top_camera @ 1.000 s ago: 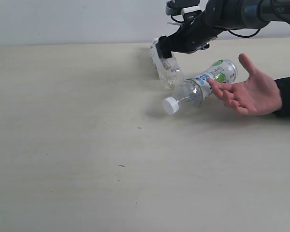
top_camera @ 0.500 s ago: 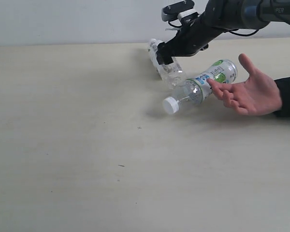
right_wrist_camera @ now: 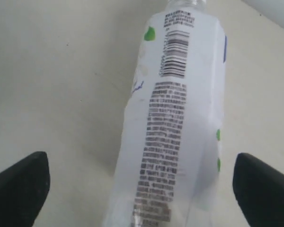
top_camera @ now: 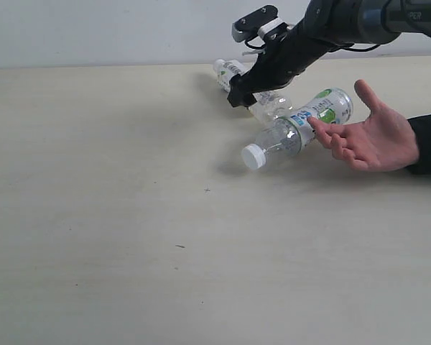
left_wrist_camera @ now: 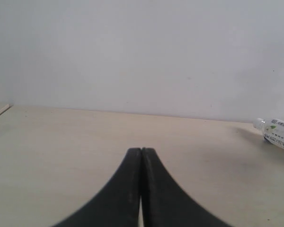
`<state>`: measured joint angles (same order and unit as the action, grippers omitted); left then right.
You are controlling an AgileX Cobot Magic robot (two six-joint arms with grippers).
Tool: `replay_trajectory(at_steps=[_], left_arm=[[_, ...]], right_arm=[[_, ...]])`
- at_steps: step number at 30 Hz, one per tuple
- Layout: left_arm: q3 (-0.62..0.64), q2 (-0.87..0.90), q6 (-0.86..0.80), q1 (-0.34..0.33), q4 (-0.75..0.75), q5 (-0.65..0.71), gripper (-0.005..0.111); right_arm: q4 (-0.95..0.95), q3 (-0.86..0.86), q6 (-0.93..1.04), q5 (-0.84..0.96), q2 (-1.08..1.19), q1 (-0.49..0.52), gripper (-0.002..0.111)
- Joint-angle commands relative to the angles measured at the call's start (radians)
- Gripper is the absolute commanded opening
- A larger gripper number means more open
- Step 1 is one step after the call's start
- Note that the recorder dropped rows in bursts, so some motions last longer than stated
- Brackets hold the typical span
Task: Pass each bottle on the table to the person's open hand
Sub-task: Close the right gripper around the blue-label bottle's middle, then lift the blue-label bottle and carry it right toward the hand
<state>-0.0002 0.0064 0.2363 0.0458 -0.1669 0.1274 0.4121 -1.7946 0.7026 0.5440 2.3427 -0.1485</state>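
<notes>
Seeing the right gripper (right_wrist_camera: 142, 189) splayed wide, straddling the white-print bottle (right_wrist_camera: 180, 118) without pinching it, bare table (right_wrist_camera: 61, 71) visible in the gap on each side. Lying on its side, that bottle, near the person's open hand (top_camera: 373, 136), just past the fingertips, cap end pointing away from the hand. Closer in, got the green-blue label bottle (top_camera: 302, 123) also lying flat, middle at the hand's fingertips, white cap (top_camera: 253, 156) aimed away from the palm. As for the left gripper (left_wrist_camera: 141, 153), pinched fully together with nothing in it, can't place it relative to the hand
</notes>
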Motion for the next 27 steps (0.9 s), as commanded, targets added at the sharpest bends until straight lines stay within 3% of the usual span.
replay_trajectory(at_steps=[1,27], left_arm=[[0.0,-0.006,0.005,0.006,-0.007,-0.003,0.001],[0.0,-0.006,0.005,0.006,-0.007,-0.003,0.001]], right_arm=[[-0.001,-0.008,0.027,-0.064,0.026,0.005,0.105],[-0.002,-0.008,0.078,-0.093,0.085,0.003,0.105]])
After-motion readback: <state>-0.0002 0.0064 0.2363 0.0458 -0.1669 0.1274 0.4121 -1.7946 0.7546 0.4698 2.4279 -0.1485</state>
